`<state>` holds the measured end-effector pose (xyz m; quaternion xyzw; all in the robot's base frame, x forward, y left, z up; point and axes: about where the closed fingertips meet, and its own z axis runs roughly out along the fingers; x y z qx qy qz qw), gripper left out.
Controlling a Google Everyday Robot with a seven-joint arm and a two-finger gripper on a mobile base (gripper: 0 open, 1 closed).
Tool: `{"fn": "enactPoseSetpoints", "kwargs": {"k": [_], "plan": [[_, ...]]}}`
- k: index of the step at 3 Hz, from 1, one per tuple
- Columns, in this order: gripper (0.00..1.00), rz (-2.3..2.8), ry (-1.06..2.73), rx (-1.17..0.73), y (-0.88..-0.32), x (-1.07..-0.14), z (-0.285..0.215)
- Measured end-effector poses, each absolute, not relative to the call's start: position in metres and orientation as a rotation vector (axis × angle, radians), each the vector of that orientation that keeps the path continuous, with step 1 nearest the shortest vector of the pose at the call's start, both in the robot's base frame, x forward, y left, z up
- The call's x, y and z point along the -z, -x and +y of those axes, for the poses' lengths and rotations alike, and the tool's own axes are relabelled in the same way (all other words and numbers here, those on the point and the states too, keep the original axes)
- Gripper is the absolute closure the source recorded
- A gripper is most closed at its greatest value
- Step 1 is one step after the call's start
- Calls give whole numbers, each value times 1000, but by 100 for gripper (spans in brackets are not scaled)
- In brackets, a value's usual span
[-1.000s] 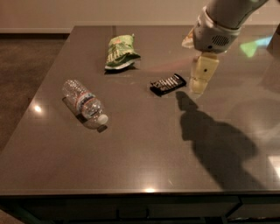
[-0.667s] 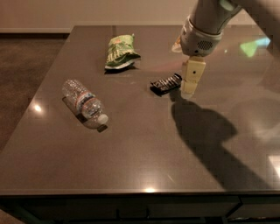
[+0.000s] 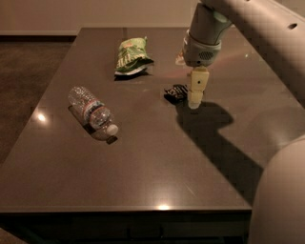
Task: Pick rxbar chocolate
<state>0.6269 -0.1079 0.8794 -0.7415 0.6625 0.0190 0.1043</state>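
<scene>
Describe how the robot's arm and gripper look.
The arm is a smooth, pale beige tube dotted with small dark holes, ending in a grey cylindrical wrist. The gripper, down beside the rxbar chocolate, is a blocky cream-yellow piece with one small dark spot.

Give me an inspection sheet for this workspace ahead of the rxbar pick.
Surface: dark table, glossy, with light glints.
Job's things: rxbar chocolate lying flat near the table's middle; its right end is hidden behind the gripper.
Clutter: green chip bag farther back than the bar; water bottle on its side, to the left.
Grippers: gripper pointing down at the bar's right end; contact cannot be told.
Cables: nothing seen.
Surroundings: dark floor on the left, pale wall behind.
</scene>
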Motion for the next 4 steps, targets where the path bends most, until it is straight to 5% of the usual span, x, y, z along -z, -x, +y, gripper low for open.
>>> {"fn": "enactPoseSetpoints", "kwargs": {"k": [3,4], "plan": [[0,1953,2294,-121,-653,-843,-100],[18,1961,2308,-142,-661,-837,-99]]}}
